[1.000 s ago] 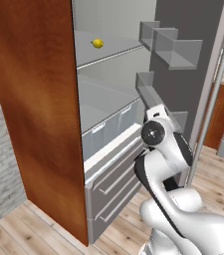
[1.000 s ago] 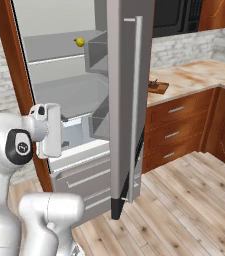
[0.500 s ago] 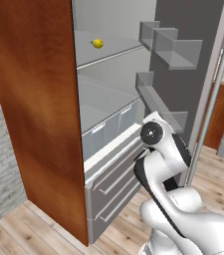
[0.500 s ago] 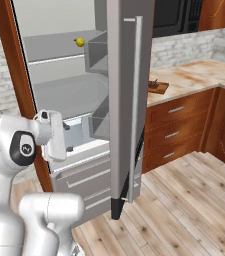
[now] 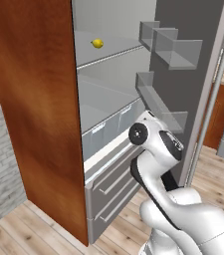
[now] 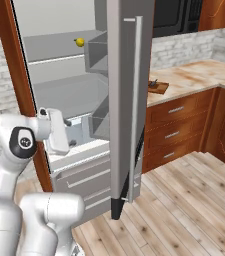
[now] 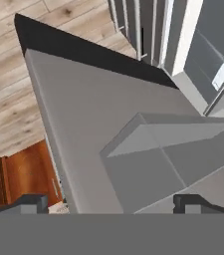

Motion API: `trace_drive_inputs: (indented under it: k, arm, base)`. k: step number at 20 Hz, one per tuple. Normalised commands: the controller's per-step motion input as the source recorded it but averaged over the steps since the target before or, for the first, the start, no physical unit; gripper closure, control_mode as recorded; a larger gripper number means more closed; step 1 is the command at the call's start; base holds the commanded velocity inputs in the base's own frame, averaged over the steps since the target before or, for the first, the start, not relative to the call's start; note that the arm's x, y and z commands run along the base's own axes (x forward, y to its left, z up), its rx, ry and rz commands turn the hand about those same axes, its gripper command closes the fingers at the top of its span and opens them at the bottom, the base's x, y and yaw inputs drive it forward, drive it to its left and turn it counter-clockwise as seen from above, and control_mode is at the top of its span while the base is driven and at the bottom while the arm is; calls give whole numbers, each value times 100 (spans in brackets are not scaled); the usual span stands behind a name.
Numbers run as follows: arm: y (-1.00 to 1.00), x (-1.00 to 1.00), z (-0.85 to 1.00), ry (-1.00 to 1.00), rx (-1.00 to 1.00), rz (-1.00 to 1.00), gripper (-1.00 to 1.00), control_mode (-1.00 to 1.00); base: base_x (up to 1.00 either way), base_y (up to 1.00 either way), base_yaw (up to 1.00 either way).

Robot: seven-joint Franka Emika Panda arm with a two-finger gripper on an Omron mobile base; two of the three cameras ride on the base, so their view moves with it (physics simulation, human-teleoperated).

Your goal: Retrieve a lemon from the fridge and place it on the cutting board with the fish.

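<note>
The fridge [image 5: 118, 99] stands open, its door [image 6: 124, 100] swung out to the right. On an upper shelf at the back lies the small yellow lemon [image 5: 97, 43] [image 6: 79, 42]. My gripper [image 6: 70, 132] hangs open and empty at drawer height in front of the fridge interior, well below the lemon. In the hand view its fingertips [image 7: 31, 201] stand wide apart, facing a grey bin [image 7: 173, 159] on the inside of the door. The brown cutting board [image 6: 157, 88] rests on the counter to the right, with the dark fish [image 6: 153, 83] on it.
Door bins [image 5: 170, 47] jut out from the inside of the door, close to my arm. Translucent drawers [image 5: 106, 132] and lower grey drawers [image 5: 108, 187] sit below the shelves. A brown wooden panel [image 5: 34, 109] flanks the fridge on the left. Wooden counter cabinets [image 6: 184, 125] stand to the right.
My arm's upper joint has swung a little to the left, toward the fridge interior, and the hand has shifted slightly with it. The jaws have stayed open. The lemon has not moved.
</note>
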Motion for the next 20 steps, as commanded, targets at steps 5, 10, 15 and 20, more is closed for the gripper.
trace_drive_inputs:
  k: [5,10,15,20]
  arm:
    - [-24,24,7,7,-21,0,-100,-100]
    - [-28,39,7,19,-22,0,-100,-100]
    - [-1,64,0,32,-19,0,-100,-100]
    - [-1,51,0,29,-16,0,-100,-100]
  base:
    - [0,0,0]
    - [0,0,0]
    - [0,0,0]
    - [0,0,0]
